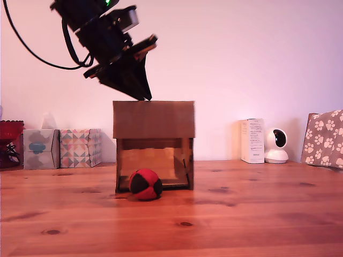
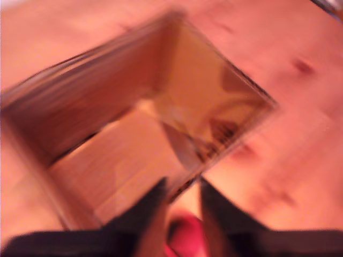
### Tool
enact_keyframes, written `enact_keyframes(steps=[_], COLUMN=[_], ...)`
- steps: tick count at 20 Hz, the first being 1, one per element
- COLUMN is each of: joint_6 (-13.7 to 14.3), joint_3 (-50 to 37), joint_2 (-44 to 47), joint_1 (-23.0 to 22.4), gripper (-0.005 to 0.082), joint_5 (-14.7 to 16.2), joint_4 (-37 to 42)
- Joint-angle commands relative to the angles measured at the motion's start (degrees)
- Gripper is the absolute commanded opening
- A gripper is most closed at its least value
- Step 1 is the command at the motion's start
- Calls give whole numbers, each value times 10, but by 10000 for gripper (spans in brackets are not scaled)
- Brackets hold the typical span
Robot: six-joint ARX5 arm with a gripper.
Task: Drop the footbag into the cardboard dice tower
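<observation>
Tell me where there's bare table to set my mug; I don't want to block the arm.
Free: the wide strip of table in front of the footbag, and the gap between the cardboard dice tower and the white carton. Crowded: the tissue boxes at the exterior view's left, and under the end effector.

Quick count: one footbag (image 1: 145,184), one cardboard dice tower (image 1: 154,120), two patterned tissue boxes (image 1: 40,148) (image 1: 80,147), one white carton (image 1: 252,141), one little white camera (image 1: 277,146), one paw-print cushion (image 1: 324,138).
</observation>
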Motion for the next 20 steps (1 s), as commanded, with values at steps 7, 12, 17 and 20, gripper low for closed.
enact_keyframes(steps=[7, 12, 17, 20], joint_6=[-2, -2, -13, -22], joint_3=[-185, -279, -370, -424], joint_2=[-155, -306, -400, -450], joint_1=[-38, -26, -26, -28], gripper=[-20, -20, -20, -20], joint_5=[-73, -73, -73, -73], joint_4=[159, 183, 199, 217])
